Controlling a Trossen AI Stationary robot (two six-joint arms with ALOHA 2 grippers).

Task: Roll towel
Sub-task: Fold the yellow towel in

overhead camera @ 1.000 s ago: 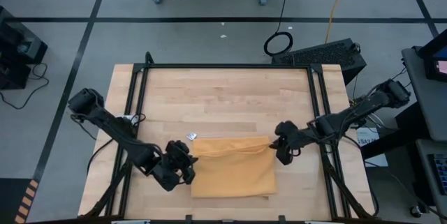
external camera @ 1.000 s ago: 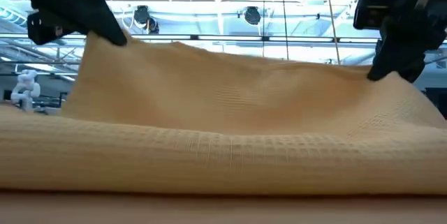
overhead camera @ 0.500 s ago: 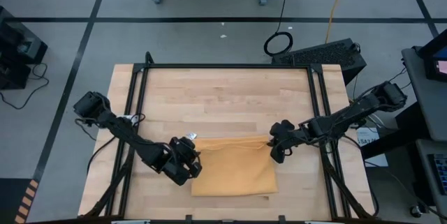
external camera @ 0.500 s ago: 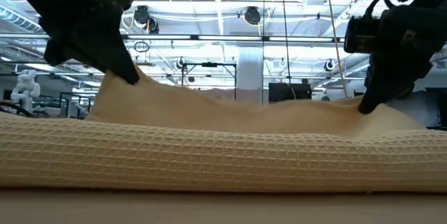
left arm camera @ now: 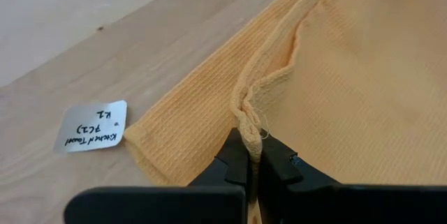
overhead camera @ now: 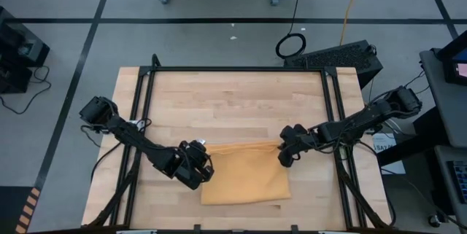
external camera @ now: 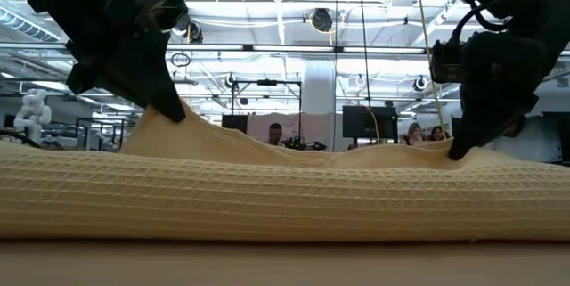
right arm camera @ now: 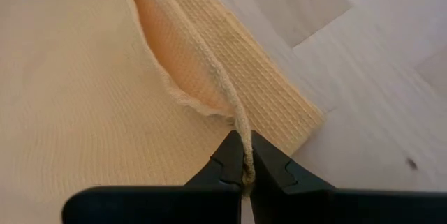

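We're in the folding-over stage, prob. the first turn of the roll. The towel (overhead camera: 244, 179) lies on the near half of the table (overhead camera: 233, 95), w/ its far edge lifted. The left gripper (overhead camera: 202, 167) is pinched shut on that edge at its left corner, and the right gripper (overhead camera: 284, 154) is clamped on the same edge at the right corner — both fabric-in-jaw, as each wrist view shows.

Next move, as we judge it: let go of both corners so the lifted edge settles on the cloth. Then re-grip for the next turn.

What the views add:
- Left wrist view: the white tag (left arm camera: 91, 127) w/ handwriting, flat on the wood just beside the towel's corner; barely a speck from above.
- Low view: the edge sags between the two grips, highest at the left one; the overhead cam flattens that out.
- Right wrist view: a folded layer under the pinched hem.
- High view alone gives both arms' positions on the table.
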